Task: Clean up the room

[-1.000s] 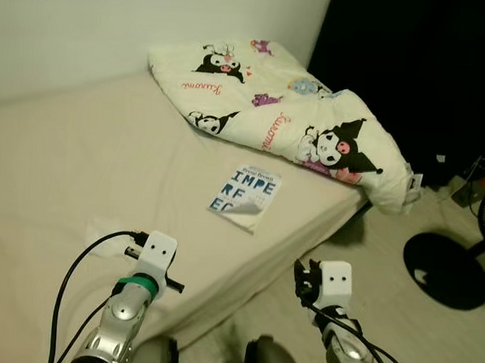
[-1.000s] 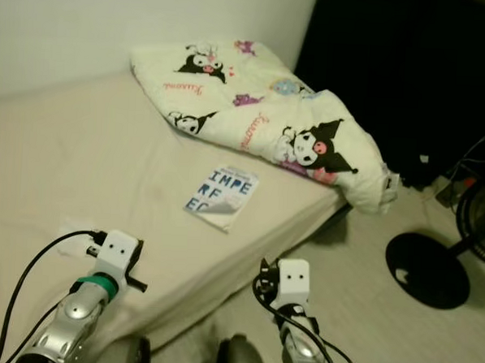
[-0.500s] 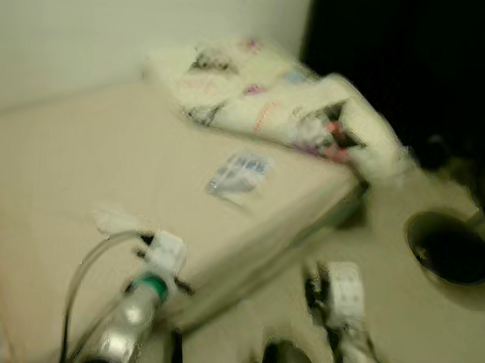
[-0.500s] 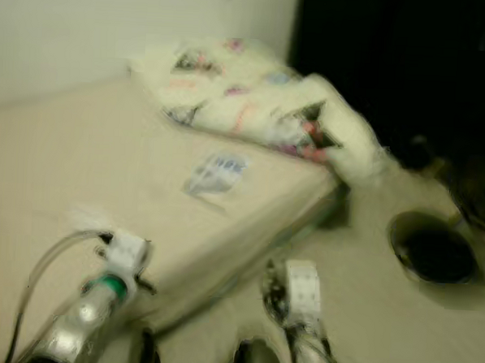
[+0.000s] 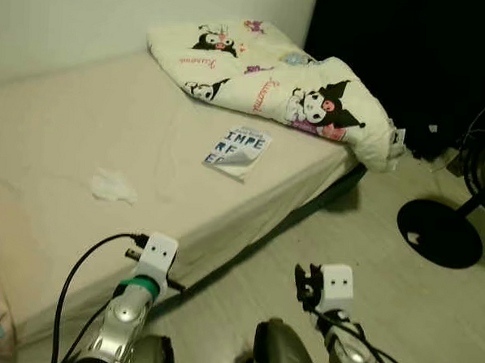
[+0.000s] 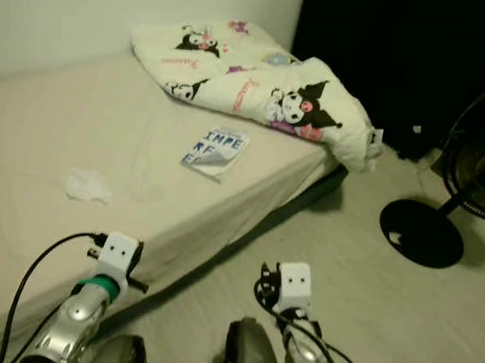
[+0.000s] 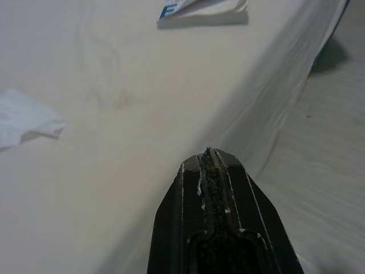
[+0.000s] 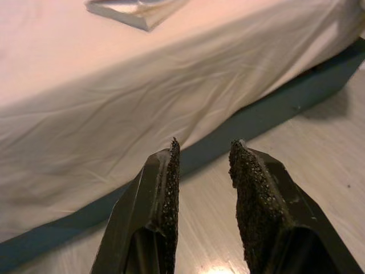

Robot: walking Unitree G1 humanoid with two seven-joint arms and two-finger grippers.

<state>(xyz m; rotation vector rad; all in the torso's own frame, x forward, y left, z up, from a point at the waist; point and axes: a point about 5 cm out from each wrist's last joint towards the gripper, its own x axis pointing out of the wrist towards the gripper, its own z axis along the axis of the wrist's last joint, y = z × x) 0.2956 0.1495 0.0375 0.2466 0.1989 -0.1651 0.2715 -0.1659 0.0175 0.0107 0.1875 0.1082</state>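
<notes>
Hovering low before bed [image 5: 82, 140]: left tool [image 7: 212, 165] pressed together, right tool [image 8: 204, 162] spread, both empty.

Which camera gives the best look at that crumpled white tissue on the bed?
The left eye view: the tissue lies whole on the bed sheet. The right eye view shows it too. The left wrist view catches part of it at the picture's edge, beyond the left claw.

A beige-sheeted bed [image 5: 82, 140] meets a pale wall [image 5: 72, 18], beside seemingly wooden floor [image 5: 430, 321].

The camera has pulled back (a crumpled tissue [image 5: 113, 186] now shows).
</notes>
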